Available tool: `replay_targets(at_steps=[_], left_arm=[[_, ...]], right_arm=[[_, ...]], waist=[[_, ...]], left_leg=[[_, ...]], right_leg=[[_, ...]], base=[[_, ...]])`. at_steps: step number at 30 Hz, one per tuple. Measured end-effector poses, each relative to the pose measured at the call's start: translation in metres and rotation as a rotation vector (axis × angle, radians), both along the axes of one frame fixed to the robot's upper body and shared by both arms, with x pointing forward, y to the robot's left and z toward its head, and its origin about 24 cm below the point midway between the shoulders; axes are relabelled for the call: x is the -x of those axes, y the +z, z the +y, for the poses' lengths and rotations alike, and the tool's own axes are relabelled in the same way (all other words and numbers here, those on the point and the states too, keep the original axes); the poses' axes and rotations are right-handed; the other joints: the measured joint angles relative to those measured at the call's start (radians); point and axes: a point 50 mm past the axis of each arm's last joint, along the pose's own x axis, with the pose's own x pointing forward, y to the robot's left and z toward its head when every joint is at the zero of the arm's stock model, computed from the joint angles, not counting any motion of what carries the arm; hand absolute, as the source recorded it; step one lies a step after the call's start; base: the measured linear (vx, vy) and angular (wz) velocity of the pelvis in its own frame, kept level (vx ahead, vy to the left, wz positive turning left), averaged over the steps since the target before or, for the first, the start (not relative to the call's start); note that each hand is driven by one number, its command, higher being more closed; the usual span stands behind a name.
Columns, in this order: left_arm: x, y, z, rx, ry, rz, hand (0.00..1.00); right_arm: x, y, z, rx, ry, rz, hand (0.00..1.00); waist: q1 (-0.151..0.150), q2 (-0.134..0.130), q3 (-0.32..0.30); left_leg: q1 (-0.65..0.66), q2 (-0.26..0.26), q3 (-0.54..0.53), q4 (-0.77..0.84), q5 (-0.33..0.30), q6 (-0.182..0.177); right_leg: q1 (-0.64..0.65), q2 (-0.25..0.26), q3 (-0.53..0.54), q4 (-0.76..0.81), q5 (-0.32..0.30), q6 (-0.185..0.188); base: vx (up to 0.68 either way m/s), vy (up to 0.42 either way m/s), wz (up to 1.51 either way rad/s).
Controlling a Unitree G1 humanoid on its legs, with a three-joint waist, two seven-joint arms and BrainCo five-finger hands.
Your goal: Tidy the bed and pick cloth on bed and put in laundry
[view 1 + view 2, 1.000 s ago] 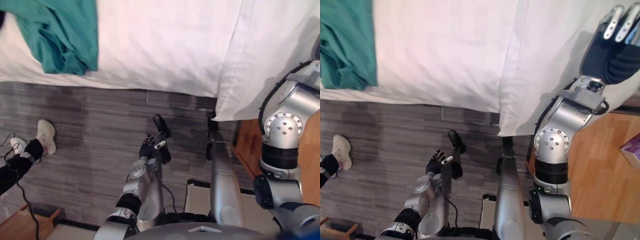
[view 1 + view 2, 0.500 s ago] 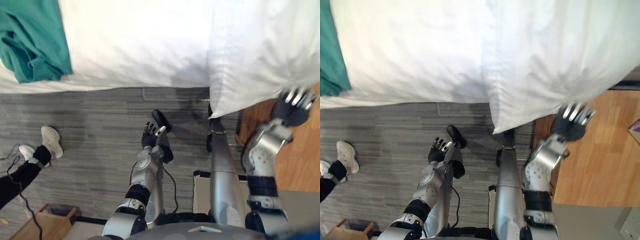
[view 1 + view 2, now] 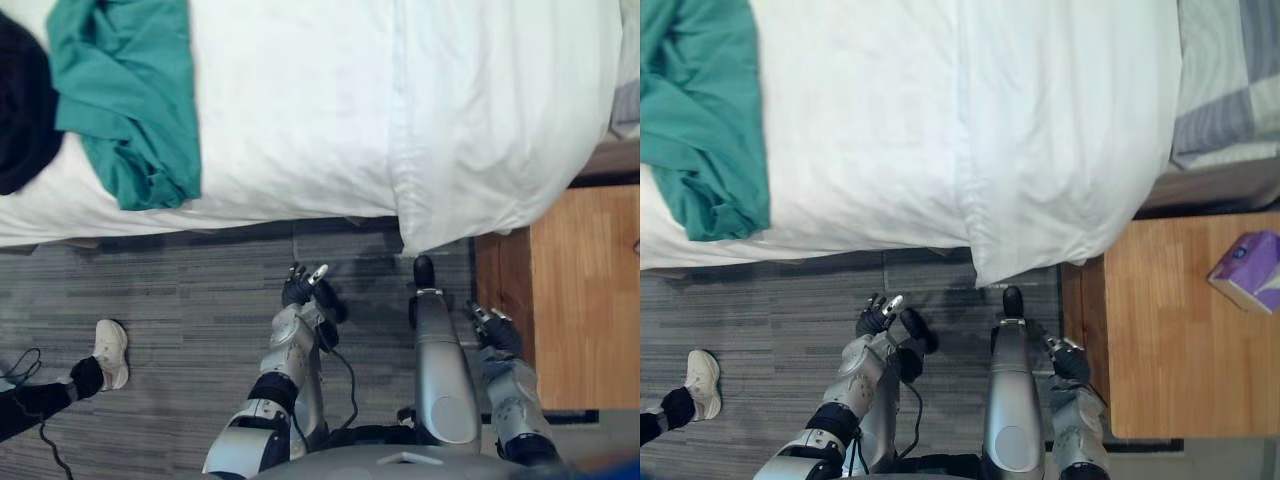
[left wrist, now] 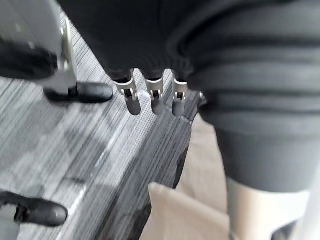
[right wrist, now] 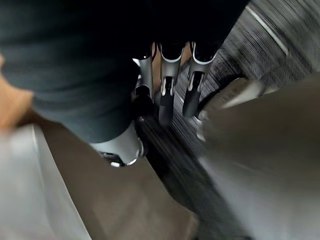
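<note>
Teal cloth (image 3: pixel 130 110) lies crumpled on the bed (image 3: pixel 290 100), on the left part, its lower fold reaching the bed's near edge; neither hand touches it. Black cloth (image 3: pixel 25 110) sits just beside it, further left. Folded-over white sheet covers the bed's right part, its corner overhanging the near edge. Left hand (image 3: pixel 299 289) is low over the floor (image 3: pixel 180 290), well short of the bed, fingers (image 4: pixel 153 97) loose and straight, holding nothing. Right hand (image 3: pixel 492 328) hangs by the nightstand (image 3: pixel 1170 330) edge, fingers (image 5: pixel 167 95) also straight, empty. Purple tissue box (image 3: pixel 1247 270) sits at the nightstand's far right corner. A person's shoe (image 3: pixel 110 350) is on the floor at left.
</note>
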Motion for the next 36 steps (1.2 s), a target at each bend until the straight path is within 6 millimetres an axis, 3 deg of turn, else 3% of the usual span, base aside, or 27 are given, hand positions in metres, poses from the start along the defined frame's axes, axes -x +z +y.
replay_targets(at_steps=[4, 5, 7, 10, 11, 12, 14, 15, 16, 18, 20, 24, 26, 27, 28, 29, 30, 31, 32, 33, 34, 35, 36], left_arm=[[0.044, -0.029, 0.018, -0.047, 0.022, 0.12, 0.0], [0.054, -0.034, 0.018, -0.053, 0.0, 0.132, 0.0], [0.056, -0.036, 0.018, -0.06, -0.015, 0.128, 0.0], [0.058, -0.036, 0.013, -0.066, -0.071, 0.113, 0.0], [0.063, -0.039, 0.015, -0.083, -0.081, 0.132, 0.0], [0.068, -0.042, 0.018, -0.088, -0.076, 0.15, 0.0], [0.086, -0.051, 0.034, -0.103, -0.044, 0.226, 0.0], [0.092, -0.054, 0.041, -0.123, -0.049, 0.251, 0.0], [0.099, -0.057, 0.049, -0.161, -0.074, 0.28, 0.0], [0.105, -0.062, 0.054, -0.199, -0.118, 0.329, 0.0], [0.108, -0.065, 0.05, -0.208, -0.168, 0.364, 0.0], [0.105, -0.068, 0.027, -0.234, -0.31, 0.406, 0.0], [0.099, -0.064, 0.02, -0.239, -0.305, 0.384, 0.0], [0.096, -0.061, 0.02, -0.245, -0.286, 0.36, 0.0], [0.093, -0.057, 0.021, -0.249, -0.269, 0.331, 0.0], [0.09, -0.05, 0.023, -0.258, -0.256, 0.271, 0.0], [0.089, -0.048, 0.023, -0.26, -0.26, 0.253, 0.0], [0.086, -0.045, 0.021, -0.261, -0.283, 0.22, 0.0], [0.081, -0.04, 0.024, -0.263, -0.285, 0.174, 0.0], [0.081, -0.039, 0.026, -0.25, -0.27, 0.163, 0.0], [0.084, -0.04, 0.031, -0.227, -0.235, 0.161, 0.0], [0.089, -0.042, 0.034, -0.192, -0.211, 0.166, 0.0], [0.09, -0.042, 0.036, -0.178, -0.207, 0.161, 0.0]], right_arm=[[0.018, -0.018, 0.0, 0.112, 0.064, 0.15, 0.0], [0.029, -0.025, -0.003, 0.118, 0.055, 0.202, 0.0], [0.036, -0.03, -0.005, 0.106, 0.042, 0.228, 0.0], [0.049, -0.038, -0.007, 0.072, 0.005, 0.27, 0.0], [0.058, -0.042, -0.011, 0.077, 0.002, 0.295, 0.0], [0.064, -0.046, -0.01, 0.07, 0.009, 0.313, 0.0], [0.081, -0.06, 0.0, 0.05, 0.061, 0.392, 0.0], [0.085, -0.064, 0.003, 0.035, 0.073, 0.41, 0.0], [0.091, -0.066, 0.003, 0.034, 0.091, 0.427, 0.0], [0.102, -0.068, 0.001, 0.042, 0.099, 0.439, 0.0], [0.11, -0.068, 0.0, 0.054, 0.114, 0.433, 0.0], [0.097, -0.062, 0.006, 0.059, 0.219, 0.352, 0.0], [0.081, -0.055, 0.015, 0.052, 0.272, 0.28, 0.0], [0.071, -0.049, 0.019, 0.06, 0.301, 0.241, 0.0], [0.063, -0.045, 0.024, 0.065, 0.317, 0.216, 0.0], [0.05, -0.038, 0.03, 0.074, 0.315, 0.184, 0.0], [0.046, -0.036, 0.03, 0.078, 0.308, 0.175, 0.0], [0.039, -0.031, 0.024, 0.1, 0.295, 0.165, 0.0], [0.034, -0.03, 0.024, 0.104, 0.301, 0.166, 0.0], [0.034, -0.03, 0.023, 0.11, 0.307, 0.172, 0.0], [0.035, -0.03, 0.022, 0.122, 0.319, 0.184, 0.0], [0.035, -0.03, 0.019, 0.143, 0.327, 0.191, 0.0], [0.035, -0.03, 0.017, 0.159, 0.333, 0.195, 0.0]], waist=[[0.005, -0.045, -0.089], [0.025, -0.052, -0.119], [0.03, -0.048, -0.128], [0.032, -0.041, -0.137], [0.037, -0.052, -0.163], [0.052, -0.059, -0.174], [0.085, -0.062, -0.21], [0.08, -0.061, -0.221], [0.055, -0.055, -0.229], [0.024, -0.026, -0.243], [0.024, -0.01, -0.272], [0.022, 0.0, -0.293], [0.024, -0.022, -0.28], [0.029, -0.03, -0.27], [0.029, -0.025, -0.26], [0.036, -0.026, -0.247], [0.035, -0.018, -0.242], [0.032, 0.012, -0.238], [0.029, -0.027, -0.21], [0.031, -0.034, -0.207], [0.033, -0.044, -0.213], [0.026, -0.051, -0.216], [0.024, -0.064, -0.21]], left_leg=[[0.081, -0.016, -0.01, -0.066, 0.033, -0.017], [0.101, -0.013, -0.006, -0.067, 0.03, -0.021], [0.114, -0.006, -0.005, -0.052, 0.018, -0.025], [0.155, 0.036, 0.002, 0.03, -0.052, -0.041], [0.173, 0.033, 0.029, 0.04, -0.078, -0.044], [0.196, 0.031, 0.057, 0.042, -0.096, -0.045], [0.265, 0.046, 0.146, 0.004, -0.107, -0.043], [0.278, 0.04, 0.154, -0.014, -0.102, -0.048], [0.291, 0.037, 0.149, -0.039, -0.091, -0.053], [0.314, 0.042, 0.103, -0.09, -0.059, -0.061], [0.324, 0.059, 0.071, -0.124, -0.034, -0.065], [0.319, 0.07, 0.003, -0.105, 0.007, -0.024], [0.274, 0.079, -0.018, 0.055, 0.008, -0.024], [0.217, 0.104, -0.049, 0.215, 0.007, -0.024], [0.159, 0.141, -0.077, 0.361, 0.019, -0.042], [0.075, 0.171, -0.11, 0.506, -0.024, -0.074], [0.067, 0.163, -0.112, 0.487, -0.061, -0.07], [0.088, 0.148, -0.1, 0.416, -0.065, -0.046], [0.128, 0.082, -0.076, 0.366, -0.06, -0.024], [0.136, 0.068, -0.074, 0.348, -0.059, -0.023], [0.149, 0.043, -0.07, 0.319, -0.059, -0.023], [0.156, 0.023, -0.067, 0.309, -0.059, -0.024], [0.155, 0.014, -0.068, 0.329, -0.048, -0.039]], right_leg=[[0.065, -0.018, -0.031, 0.007, -0.042, -0.009], [0.082, -0.018, -0.033, 0.009, -0.053, -0.011], [0.108, -0.018, -0.041, 0.001, -0.058, -0.005], [0.202, 0.002, -0.052, -0.076, -0.057, 0.025], [0.217, -0.073, -0.179, -0.088, -0.078, -0.002], [0.232, -0.117, -0.261, -0.098, -0.069, -0.017], [0.29, -0.176, -0.446, -0.163, 0.035, -0.074], [0.312, -0.173, -0.474, -0.185, 0.063, -0.065], [0.347, -0.148, -0.492, -0.229, 0.083, -0.033], [0.408, -0.091, -0.49, -0.297, 0.091, -0.014], [0.438, -0.045, -0.465, -0.341, 0.09, -0.011], [0.469, -0.027, -0.454, -0.334, 0.068, -0.022], [0.456, -0.078, -0.44, -0.245, 0.015, -0.011], [0.441, -0.106, -0.423, -0.175, -0.02, -0.009], [0.429, -0.113, -0.408, -0.122, -0.041, -0.007], [0.39, -0.149, -0.382, -0.033, -0.081, -0.002], [0.374, -0.162, -0.38, 0.002, -0.092, 0.006], [0.33, -0.171, -0.356, 0.079, -0.108, 0.021], [0.264, -0.234, -0.3, 0.179, -0.133, 0.031], [0.244, -0.238, -0.279, 0.201, -0.146, 0.036], [0.205, -0.232, -0.259, 0.219, -0.159, 0.018], [0.2, -0.257, -0.231, 0.215, -0.181, 0.006], [0.206, -0.274, -0.215, 0.203, -0.197, 0.019]], base=[[0.14, -0.085, 0.17], [0.16, -0.105, 0.08], [0.14, -0.066, -0.02], [0.06, 0.046, -0.24], [0.06, 0.135, -0.66], [0.09, 0.159, -1.03], [0.12, 0.144, -1.18], [0.16, 0.103, -0.57], [0.18, 0.046, 0.04], [0.2, -0.043, 0.38], [0.14, -0.13, 0.19], [0.12, -0.123, 0.16], [0.08, -0.075, 0.12], [0.04, -0.081, -0.11], [0.02, 0.007, -0.26], [0.01, 0.06, -0.23], [-0.01, 0.114, -0.23], [-0.05, 0.116, -0.12], [-0.04, 0.086, -0.1], [-0.07, 0.056, -0.13], [-0.06, -0.047, -0.21], [-0.03, -0.017, -0.28], [0.0, -0.014, -0.38]])
